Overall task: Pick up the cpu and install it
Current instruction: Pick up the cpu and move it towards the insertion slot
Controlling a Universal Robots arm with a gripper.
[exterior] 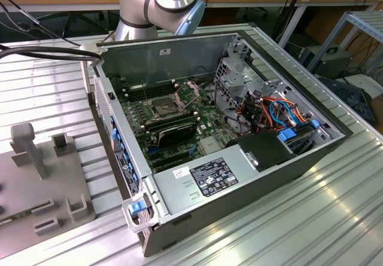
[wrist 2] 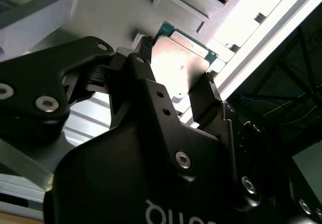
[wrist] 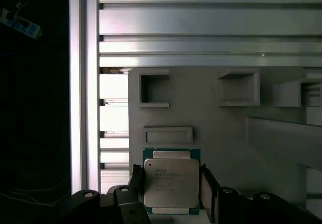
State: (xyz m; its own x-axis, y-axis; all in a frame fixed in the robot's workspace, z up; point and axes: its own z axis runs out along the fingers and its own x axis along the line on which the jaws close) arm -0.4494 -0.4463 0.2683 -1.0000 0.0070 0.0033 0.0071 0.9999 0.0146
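In both wrist views the cpu (wrist: 170, 182) (wrist 2: 180, 63) is being seen directly between the two fingers (wrist: 208, 189) of the end effector (wrist: 171, 176) (wrist 2: 177, 65). One finger is being pressed against each of two opposite edges of the green board, so the end effector is being judged as clenched on the cpu. The chip is being held flat, with its dull metal top turned toward the first wrist camera. Because it is square, no long axis is being offered, and only its two free edges are being left uncovered.

The cpu is being kept over the grey fixture plate (wrist: 216, 128), just beside a low rectangular frame on that plate. It is not resting on the plate but is clear of it.

In the exterior view the open computer case (exterior: 239, 176) is lying on the bench (exterior: 335, 206), and the socket (exterior: 164, 106) inside it is being shown open. The fixture plate is lying on the exterior view's left of the case, well apart from the socket.
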